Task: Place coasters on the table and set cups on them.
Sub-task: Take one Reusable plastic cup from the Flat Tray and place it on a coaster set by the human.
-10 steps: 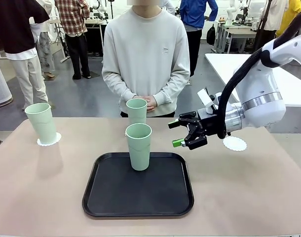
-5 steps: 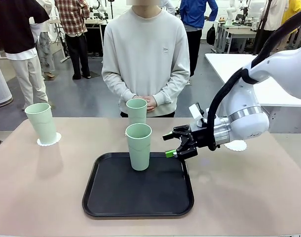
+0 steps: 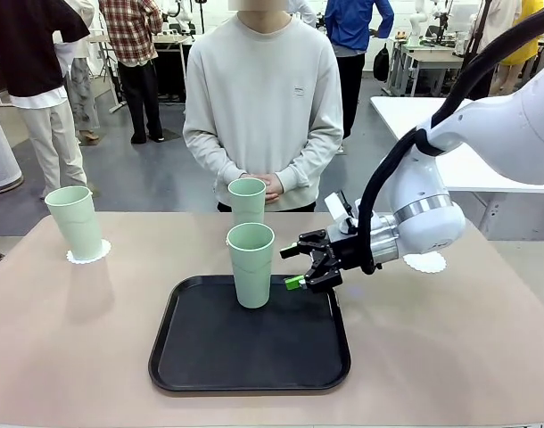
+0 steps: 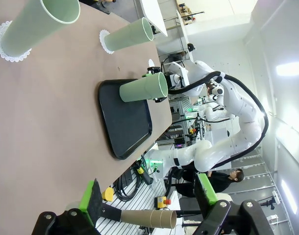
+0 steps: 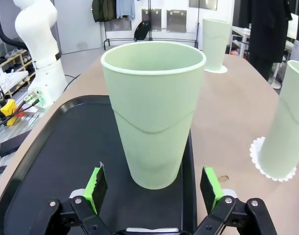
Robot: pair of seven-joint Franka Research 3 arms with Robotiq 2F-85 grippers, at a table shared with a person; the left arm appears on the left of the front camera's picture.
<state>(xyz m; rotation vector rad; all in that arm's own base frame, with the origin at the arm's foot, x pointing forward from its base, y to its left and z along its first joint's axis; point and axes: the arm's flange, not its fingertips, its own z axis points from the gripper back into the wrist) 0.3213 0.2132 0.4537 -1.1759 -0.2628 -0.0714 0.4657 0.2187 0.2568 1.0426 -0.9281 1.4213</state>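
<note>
On black rounded tray (image 3: 250, 348): 1 tall mint-green plastic cup (image 3: 251, 265), upright, mouth up, just beside right gripper (image 3: 301, 265), fingers apart, untouched.

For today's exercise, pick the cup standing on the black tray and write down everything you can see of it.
The cup on the tray is a tall, pale mint-green tumbler that looks like plastic, tapering towards its base, with a faint wavy ridge below the rim. It stands upright and looks empty, on the far part of the black tray, with no coaster under it. The right gripper, its jaws open, is level with it at its side, with the cup just ahead of the green pads in the right wrist view; nothing grips it.
</note>
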